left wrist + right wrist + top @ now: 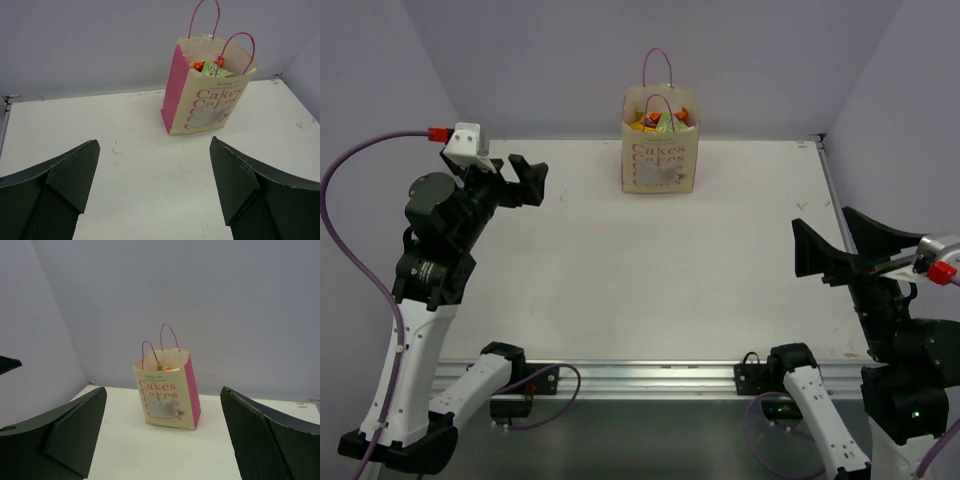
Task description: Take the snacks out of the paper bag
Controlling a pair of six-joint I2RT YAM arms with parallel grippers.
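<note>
left pincer (pixel 155 192) wide apart | paper bag (pixel 205 100) upright ahead | snacks (pixel 212 67) inside

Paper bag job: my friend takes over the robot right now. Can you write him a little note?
Left gripper: open, empty, above the left side of the table.
Right gripper: open, empty, at the right side.
Paper bag: upright at the far middle of the table, with the snacks inside at its top.
Done: nothing; no snack is out.
Left: lift every snack out onto the table.
</note>
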